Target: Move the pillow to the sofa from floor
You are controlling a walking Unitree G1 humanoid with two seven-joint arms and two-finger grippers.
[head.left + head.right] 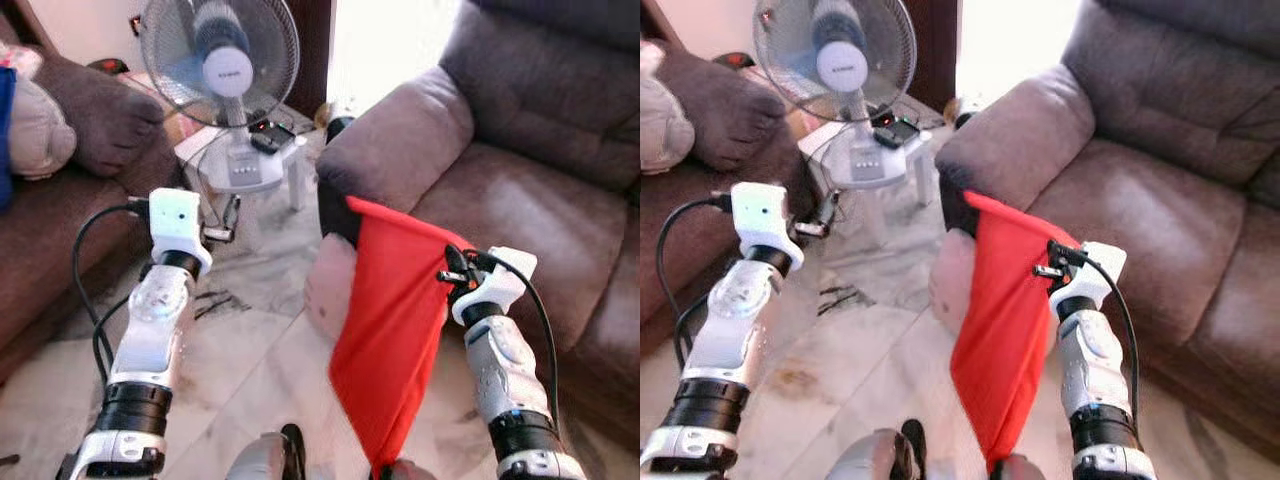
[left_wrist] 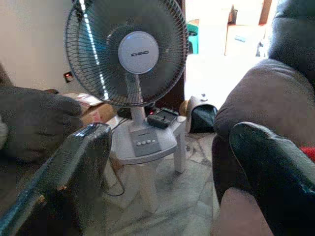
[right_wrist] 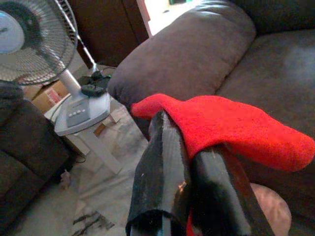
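Our right claw (image 1: pixel 452 272) is closed on the soft red cloth pillow (image 1: pixel 390 330), which hangs lifted above the marble floor (image 1: pixel 250 350), just beside the grey-brown fabric sofa (image 1: pixel 520 190). Our left claw (image 2: pixel 172 177) is open and empty. Placing it on the seat is left.

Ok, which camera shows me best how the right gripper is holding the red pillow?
Right wrist view: both fingers pinch the red pillow's top edge, close up. The eye views show the right gripper at the edge, the pillow hanging below.
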